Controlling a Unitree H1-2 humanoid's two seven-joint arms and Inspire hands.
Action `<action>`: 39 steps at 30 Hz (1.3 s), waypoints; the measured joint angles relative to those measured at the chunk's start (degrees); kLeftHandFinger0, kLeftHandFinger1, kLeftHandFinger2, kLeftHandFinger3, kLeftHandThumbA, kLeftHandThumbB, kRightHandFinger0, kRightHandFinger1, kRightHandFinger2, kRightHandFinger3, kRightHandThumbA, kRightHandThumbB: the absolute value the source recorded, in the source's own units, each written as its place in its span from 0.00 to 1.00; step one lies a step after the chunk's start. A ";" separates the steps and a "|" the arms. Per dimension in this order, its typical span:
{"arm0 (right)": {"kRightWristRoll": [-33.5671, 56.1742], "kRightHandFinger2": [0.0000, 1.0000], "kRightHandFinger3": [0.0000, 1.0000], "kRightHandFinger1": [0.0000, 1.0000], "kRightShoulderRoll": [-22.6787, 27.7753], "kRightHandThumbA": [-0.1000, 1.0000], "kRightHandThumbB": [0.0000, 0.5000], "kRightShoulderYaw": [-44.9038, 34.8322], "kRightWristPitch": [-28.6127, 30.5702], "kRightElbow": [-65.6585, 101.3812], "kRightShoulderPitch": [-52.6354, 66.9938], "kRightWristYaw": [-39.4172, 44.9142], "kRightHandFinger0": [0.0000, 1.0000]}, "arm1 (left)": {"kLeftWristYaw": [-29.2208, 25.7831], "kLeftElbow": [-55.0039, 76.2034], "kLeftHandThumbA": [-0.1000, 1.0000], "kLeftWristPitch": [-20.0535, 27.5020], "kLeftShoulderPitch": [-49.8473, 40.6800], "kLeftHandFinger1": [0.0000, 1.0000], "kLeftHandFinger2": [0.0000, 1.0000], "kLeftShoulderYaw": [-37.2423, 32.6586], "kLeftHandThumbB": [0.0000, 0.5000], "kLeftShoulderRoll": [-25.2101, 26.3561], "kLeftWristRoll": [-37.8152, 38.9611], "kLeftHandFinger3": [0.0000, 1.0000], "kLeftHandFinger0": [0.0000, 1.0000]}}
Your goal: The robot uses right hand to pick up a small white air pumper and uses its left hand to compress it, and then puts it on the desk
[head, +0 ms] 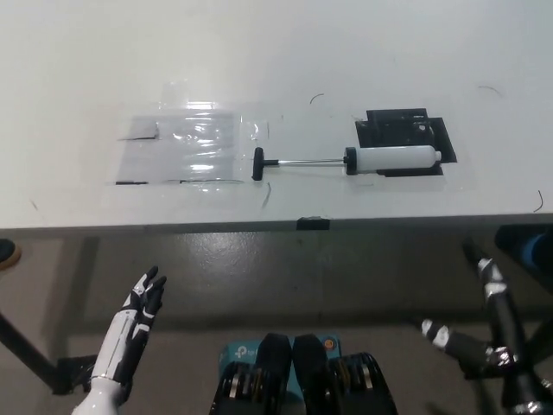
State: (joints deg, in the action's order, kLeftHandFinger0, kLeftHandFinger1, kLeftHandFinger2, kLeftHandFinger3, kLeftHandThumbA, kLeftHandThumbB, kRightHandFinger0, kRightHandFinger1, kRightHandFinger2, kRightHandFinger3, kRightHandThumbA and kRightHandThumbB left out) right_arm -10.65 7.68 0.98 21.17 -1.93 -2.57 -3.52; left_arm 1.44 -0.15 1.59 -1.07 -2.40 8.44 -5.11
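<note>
The small white air pump (393, 159) lies on its side on the white desk (276, 69), right of centre. Its thin metal rod is pulled out to the left and ends in a black T-handle (257, 163). The pump body rests over a patch of black tape (406, 134). My white left hand (143, 303) hangs below the desk's front edge at the lower left, open with fingers apart. My black right hand (488, 333) is at the lower right, also below the desk edge, open with fingers spread. Neither hand touches the pump.
A clear plastic sheet (186, 143) is stuck flat on the desk left of the pump handle. The desk's front edge (259, 226) runs across the middle of the view, with grey floor beneath it. A small black clip (313, 223) sits on that edge.
</note>
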 measured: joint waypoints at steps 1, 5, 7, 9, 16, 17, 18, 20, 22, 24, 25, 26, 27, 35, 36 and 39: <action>-0.19 1.00 1.00 1.00 0.62 1.00 0.84 -0.19 -0.31 2.57 -0.89 0.22 1.00 | 0.00 -0.01 0.98 0.00 0.00 1.00 1.00 0.00 0.11 0.03 -0.03 1.00 1.00; -0.91 1.00 1.00 1.00 5.41 0.99 0.82 -0.52 -4.06 10.90 -7.27 2.41 1.00 | 0.00 -0.03 0.99 0.00 0.18 1.00 1.00 0.01 0.11 0.13 -0.06 1.00 1.00; -0.92 1.00 1.00 1.00 8.55 0.88 0.66 -0.49 -6.59 13.18 -11.95 3.82 1.00 | 0.00 -0.05 0.99 0.00 0.42 1.00 1.00 0.01 0.11 0.17 -0.06 1.00 1.00; -0.92 1.00 1.00 1.00 11.28 0.87 0.63 -0.11 -8.89 13.61 -16.16 5.58 1.00 | 0.00 -0.07 0.99 0.00 0.59 1.00 1.00 0.02 0.11 0.18 -0.07 1.00 1.00; -1.55 1.00 1.00 1.00 18.18 0.97 0.62 5.03 -17.55 6.25 -30.71 13.36 1.00 | 0.00 -0.06 1.00 -0.03 1.38 1.00 1.00 0.07 0.13 0.28 -0.05 1.00 1.00; -1.74 1.00 1.00 1.00 18.66 0.98 0.63 6.10 -18.53 4.24 -32.74 14.52 1.00 | 0.01 -0.06 1.00 -0.03 1.61 1.00 1.00 0.08 0.13 0.35 -0.05 1.00 1.00; -1.93 1.00 1.00 1.00 18.99 0.99 0.64 6.99 -19.23 2.62 -34.25 15.39 1.00 | 0.01 -0.06 1.00 -0.03 1.76 1.00 1.00 0.08 0.13 0.38 -0.05 1.00 1.00; -2.45 1.00 1.00 1.00 19.54 1.00 0.68 9.14 -20.86 -1.45 -37.86 17.52 1.00 | 0.00 -0.06 1.00 -0.03 2.03 1.00 1.00 0.08 0.14 0.40 -0.05 1.00 1.00; -3.34 1.00 1.00 1.00 19.69 0.99 0.68 11.19 -22.15 -5.20 -40.47 19.20 1.00 | 0.01 -0.07 1.00 -0.02 2.07 1.00 1.00 0.08 0.14 0.43 -0.05 1.00 1.00; -4.00 1.00 1.00 1.00 19.67 1.00 0.74 13.03 -22.88 -8.75 -42.70 20.61 1.00 | 0.01 -0.08 1.00 -0.02 2.10 1.00 1.00 0.09 0.14 0.46 -0.05 1.00 1.00; -4.46 1.00 1.00 1.00 19.66 0.99 0.72 13.98 -23.26 -10.62 -43.79 21.37 1.00 | 0.01 -0.08 1.00 -0.02 2.13 1.00 1.00 0.09 0.15 0.46 -0.05 1.00 1.00; -4.88 1.00 1.00 1.00 19.61 0.97 0.72 14.92 -23.73 -12.53 -44.90 22.13 1.00 | 0.01 -0.07 1.00 -0.02 2.14 1.00 1.00 0.09 0.14 0.47 -0.05 1.00 1.00; -5.23 1.00 1.00 1.00 19.54 0.97 0.73 15.70 -23.98 -14.26 -45.79 22.68 1.00 | 0.02 -0.08 1.00 -0.02 2.15 1.00 1.00 0.09 0.14 0.47 -0.05 1.00 1.00; -7.54 1.00 1.00 1.00 18.31 1.00 0.72 19.34 -24.27 -26.41 -50.77 24.50 1.00 | 0.38 -0.18 1.00 -0.01 2.62 1.00 1.00 0.05 0.17 0.77 -0.10 1.00 1.00; -7.85 1.00 1.00 1.00 18.11 1.00 0.71 19.63 -24.29 -27.31 -51.01 24.51 1.00 | 0.42 -0.25 1.00 0.01 2.70 1.00 1.00 0.02 0.18 0.79 -0.13 1.00 1.00; -8.78 1.00 1.00 1.00 17.05 1.00 0.72 20.29 -24.27 -30.85 -51.73 24.51 1.00 | 0.62 -0.50 1.00 0.10 2.89 1.00 1.00 -0.06 0.20 0.79 -0.31 1.00 1.00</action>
State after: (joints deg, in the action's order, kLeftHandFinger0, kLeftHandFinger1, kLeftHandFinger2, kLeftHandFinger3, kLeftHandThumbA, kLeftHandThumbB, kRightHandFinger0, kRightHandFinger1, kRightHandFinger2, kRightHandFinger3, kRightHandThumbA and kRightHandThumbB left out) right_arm -19.44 24.73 21.27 -3.11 -32.78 -54.30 20.99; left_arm 2.06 -0.66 1.69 1.82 -2.45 9.23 -5.42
